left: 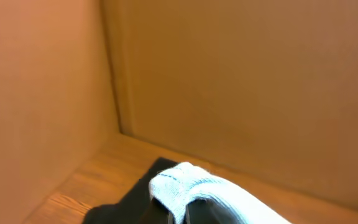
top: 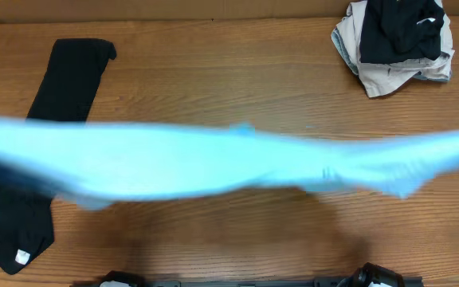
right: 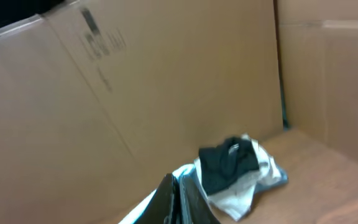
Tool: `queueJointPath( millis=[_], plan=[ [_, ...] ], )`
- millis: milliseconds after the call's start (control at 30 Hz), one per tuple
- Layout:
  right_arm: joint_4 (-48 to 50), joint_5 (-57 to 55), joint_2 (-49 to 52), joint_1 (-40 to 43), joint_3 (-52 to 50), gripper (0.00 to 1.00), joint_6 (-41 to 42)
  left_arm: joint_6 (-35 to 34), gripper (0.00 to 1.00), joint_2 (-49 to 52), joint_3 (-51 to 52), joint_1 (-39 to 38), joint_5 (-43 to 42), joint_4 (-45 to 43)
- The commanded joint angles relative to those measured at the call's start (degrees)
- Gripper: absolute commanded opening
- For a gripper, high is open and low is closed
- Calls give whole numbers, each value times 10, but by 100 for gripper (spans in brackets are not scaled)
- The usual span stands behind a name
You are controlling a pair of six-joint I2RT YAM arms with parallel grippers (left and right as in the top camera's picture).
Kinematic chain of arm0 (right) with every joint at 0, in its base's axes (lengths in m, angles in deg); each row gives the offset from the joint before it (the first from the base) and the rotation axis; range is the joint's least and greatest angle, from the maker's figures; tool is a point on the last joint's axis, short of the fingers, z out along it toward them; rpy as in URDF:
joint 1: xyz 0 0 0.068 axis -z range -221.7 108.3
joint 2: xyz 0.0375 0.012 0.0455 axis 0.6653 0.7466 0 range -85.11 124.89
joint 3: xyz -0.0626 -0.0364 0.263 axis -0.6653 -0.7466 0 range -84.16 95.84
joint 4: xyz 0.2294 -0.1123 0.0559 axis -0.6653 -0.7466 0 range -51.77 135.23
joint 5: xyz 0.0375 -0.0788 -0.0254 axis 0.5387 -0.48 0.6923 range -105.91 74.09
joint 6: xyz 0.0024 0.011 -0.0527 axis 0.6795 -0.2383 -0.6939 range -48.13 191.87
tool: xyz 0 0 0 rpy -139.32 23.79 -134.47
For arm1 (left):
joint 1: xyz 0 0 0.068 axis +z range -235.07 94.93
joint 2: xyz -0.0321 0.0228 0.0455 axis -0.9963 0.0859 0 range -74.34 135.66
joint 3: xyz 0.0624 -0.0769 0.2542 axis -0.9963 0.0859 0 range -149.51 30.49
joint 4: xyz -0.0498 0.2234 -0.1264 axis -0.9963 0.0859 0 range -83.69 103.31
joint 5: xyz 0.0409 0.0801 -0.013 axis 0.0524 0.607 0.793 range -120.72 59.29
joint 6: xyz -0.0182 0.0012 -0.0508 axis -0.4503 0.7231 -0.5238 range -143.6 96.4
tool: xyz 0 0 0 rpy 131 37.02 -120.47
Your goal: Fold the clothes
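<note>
The left tool and the right tool are each clenched on one end of the light-blue T-shirt. The shirt is stretched in the air from the desk's left edge to its right edge. Both ends should go down slowly, level and flat. The overhead view shows only the shirt's middle. Only the wrist views show the pinched cloth.

My overhead looks straight down on the table; wrist views sit high, facing far; right shares the heap.
</note>
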Motion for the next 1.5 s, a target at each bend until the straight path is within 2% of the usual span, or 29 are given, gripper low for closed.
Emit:
queueJointPath(
  millis=[0, 167, 367, 533, 767, 1033, 1267, 1467],
  plan=[
    [-18, -29, 7, 1, 59, 4, -4, 13, 4, -19, -4, 5, 46, 8],
    [-26, -40, 7, 1, 93, 4, -4, 13, 4, -14, 7, 5, 73, 26],
    [5, -7, 30, 0, 52, 4, -17, 10, 4, 29, 50, 5, 111, 21],
    [30, 39, 94, 0, 10, 4, -33, 6, 4, 101, 75, 7, 137, 12],
    [45, 129, 240, -1, 2, 4, -48, -5, 4, 258, 76, 57, 116, -5],
    [100, 130, 445, -75, 2, 4, -65, -2, 4, 440, 76, 134, -3, -78],
    [175, 128, 607, -143, 2, 4, -59, 29, 4, 567, 76, 139, -42, -188],
    [167, 128, 677, -160, 2, 4, -45, 45, 4, 623, 76, 141, -47, -200]
  ],
)
